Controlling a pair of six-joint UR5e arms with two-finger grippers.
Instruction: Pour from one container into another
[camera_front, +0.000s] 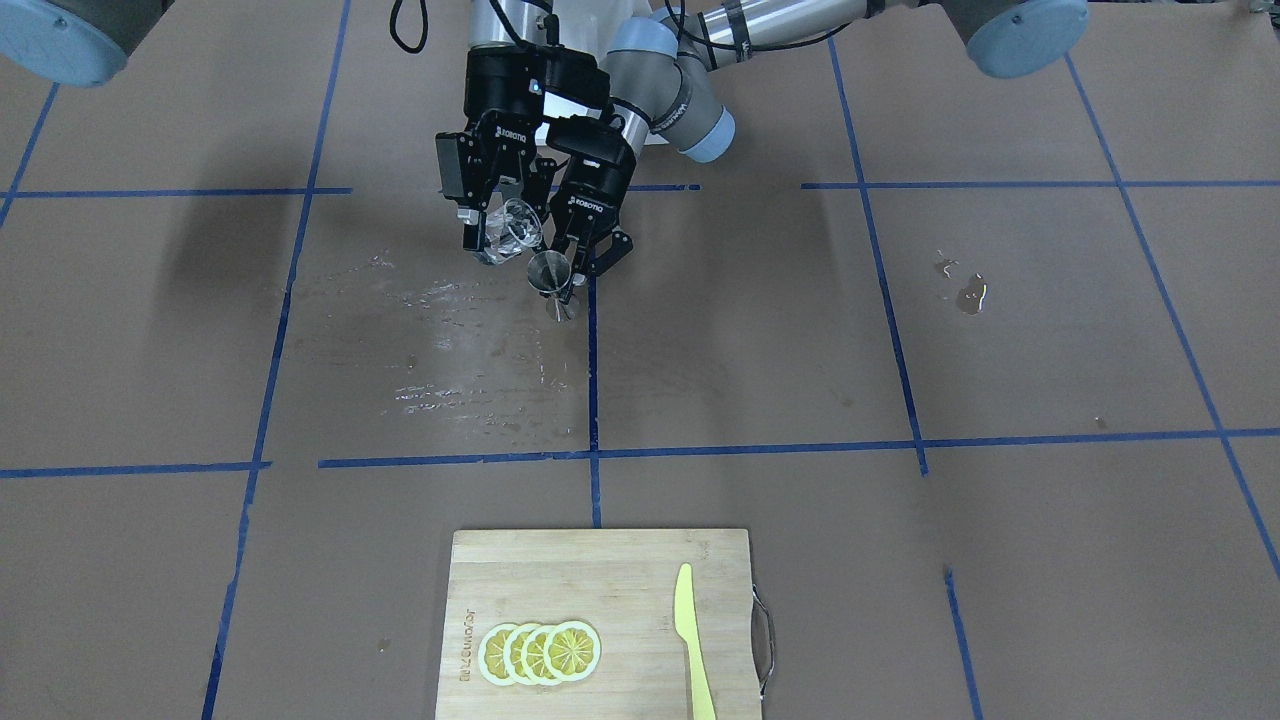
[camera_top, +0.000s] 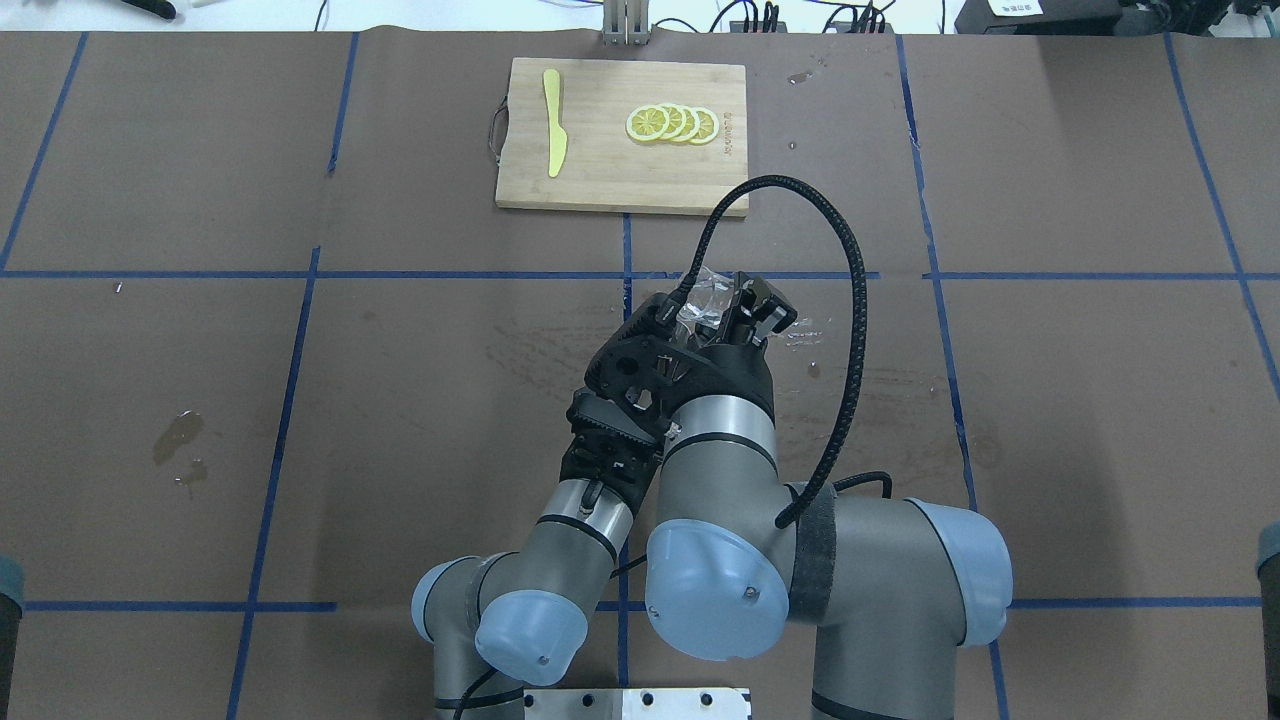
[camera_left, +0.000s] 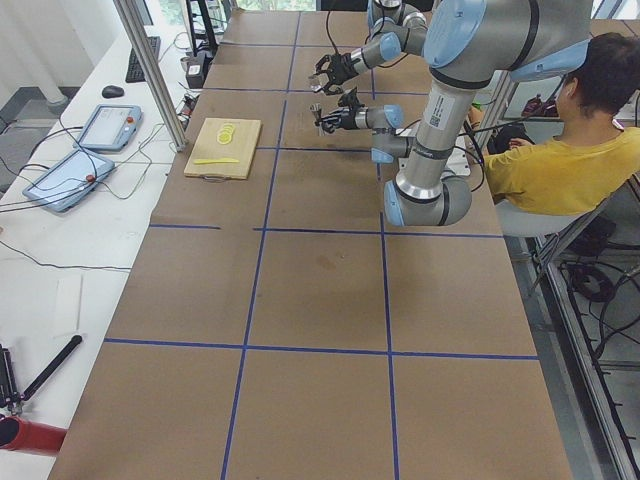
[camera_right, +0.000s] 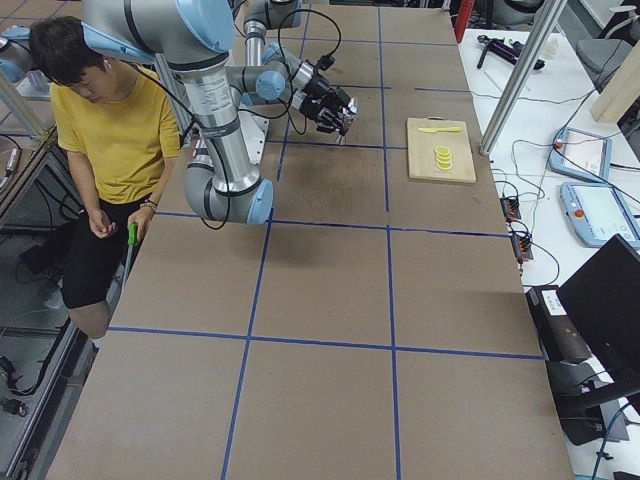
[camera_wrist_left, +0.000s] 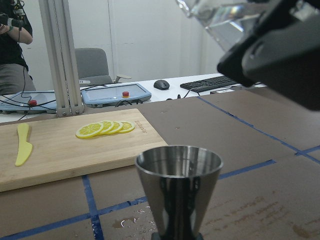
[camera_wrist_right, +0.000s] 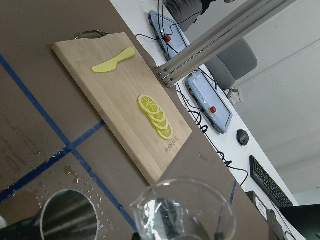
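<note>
glass cup (camera_front: 515, 226) tilted near steel jigger (camera_front: 552, 274); left gripper (camera_front: 582, 266) casing reads robotiq.

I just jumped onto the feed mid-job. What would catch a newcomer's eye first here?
The two claws meet above the table's middle. The right claw holds a tilted glass measuring cup just above and beside the steel jigger, which is gripped by the left claw. Wet streaks shine on the brown table beneath them. On the side far from the robot sits a cutting board with lemon slices and a yellow knife.
</note>
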